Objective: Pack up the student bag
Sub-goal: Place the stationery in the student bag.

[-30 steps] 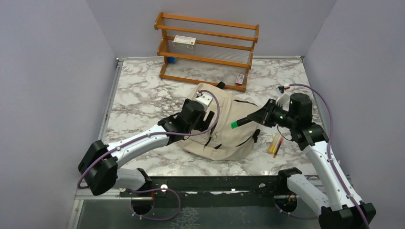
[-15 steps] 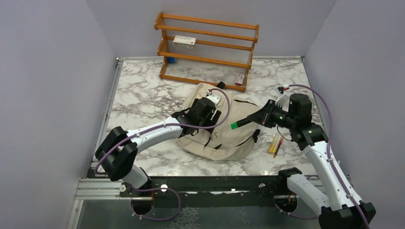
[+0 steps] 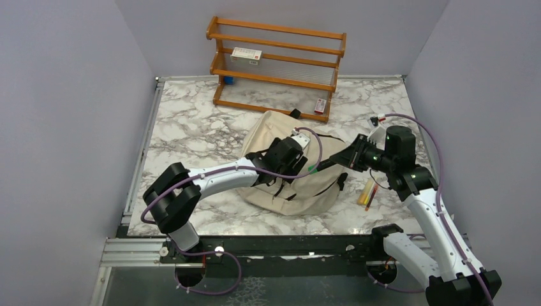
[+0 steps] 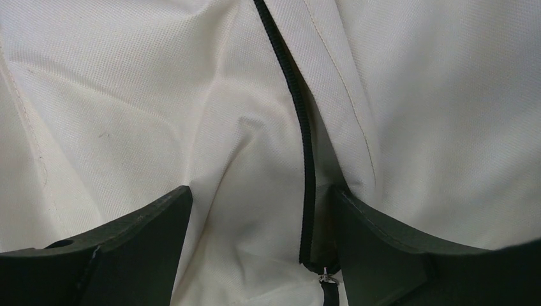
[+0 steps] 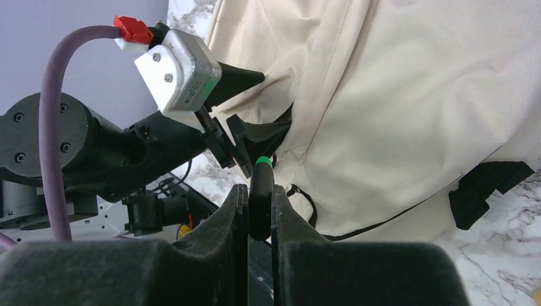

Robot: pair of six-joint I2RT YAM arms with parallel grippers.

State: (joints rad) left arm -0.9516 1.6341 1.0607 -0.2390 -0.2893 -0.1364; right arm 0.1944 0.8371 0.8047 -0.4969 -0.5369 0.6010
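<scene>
The student bag (image 3: 300,185), beige with black straps, lies slumped in the middle of the marble table. My left gripper (image 3: 305,159) hovers low over its top. In the left wrist view it (image 4: 261,191) is open, with cream fabric and a black zipper (image 4: 306,146) between its fingers. The zipper's pull (image 4: 328,277) sits by the right finger. My right gripper (image 3: 348,156) hangs over the bag's right side, shut on a black marker (image 5: 260,204). The marker's green cap (image 5: 263,160) points at the left wrist.
A wooden rack (image 3: 277,67) stands at the back, holding a small white box (image 3: 247,55) and a red-and-white one (image 3: 320,105). Yellow and orange pens (image 3: 368,191) lie on the table right of the bag. Grey walls close in both sides.
My left arm has shifted a little to the right over the bag, ending close to the marker's green tip. The right arm and its marker have stayed put.
</scene>
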